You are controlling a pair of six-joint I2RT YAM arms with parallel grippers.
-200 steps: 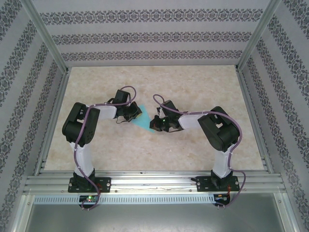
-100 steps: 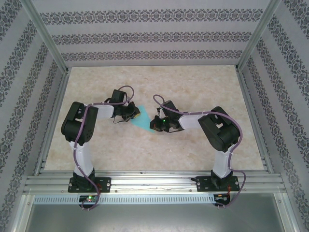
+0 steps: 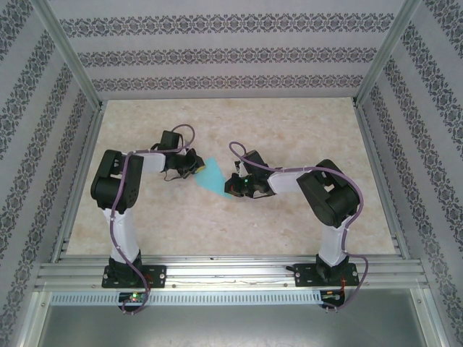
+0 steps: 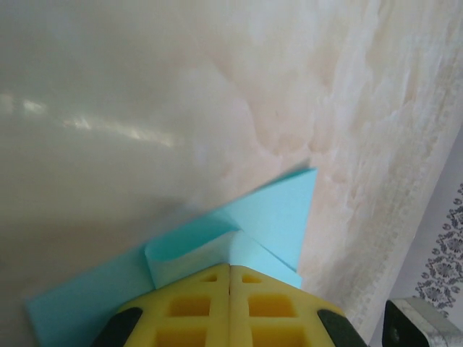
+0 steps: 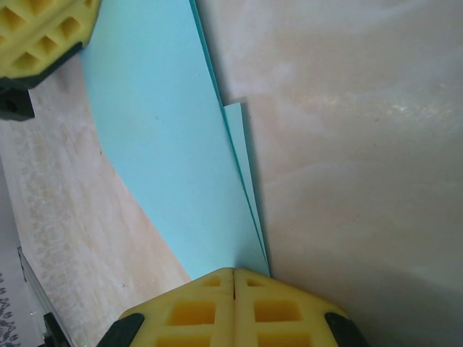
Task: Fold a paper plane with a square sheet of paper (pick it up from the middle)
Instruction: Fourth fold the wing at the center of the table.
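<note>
The square sheet of paper (image 3: 212, 176), turquoise and folded into a narrow angular shape, lies on the marbled table between my two grippers. My left gripper (image 3: 194, 167) is shut, its yellow fingertips touching the sheet's left end. In the left wrist view, the left gripper (image 4: 230, 266) rests on the paper (image 4: 282, 210), and a small flap (image 4: 189, 247) curls up just ahead of the tips. My right gripper (image 3: 234, 186) is shut too. In the right wrist view, the right gripper (image 5: 234, 271) sits on the narrow end of the layered paper (image 5: 159, 144). The left gripper's fingers (image 5: 43, 32) show at that view's top left.
Patterned walls on aluminium posts (image 3: 66, 79) enclose the table on three sides. A metal rail (image 3: 231, 273) carrying both arm bases runs along the near edge. A frame corner (image 4: 427, 318) shows in the left wrist view. Bare tabletop (image 3: 289, 130) lies beyond the paper.
My left gripper has slid to the left along the paper, uncovering more of the turquoise sheet. The right gripper has stayed in place on the other end.
</note>
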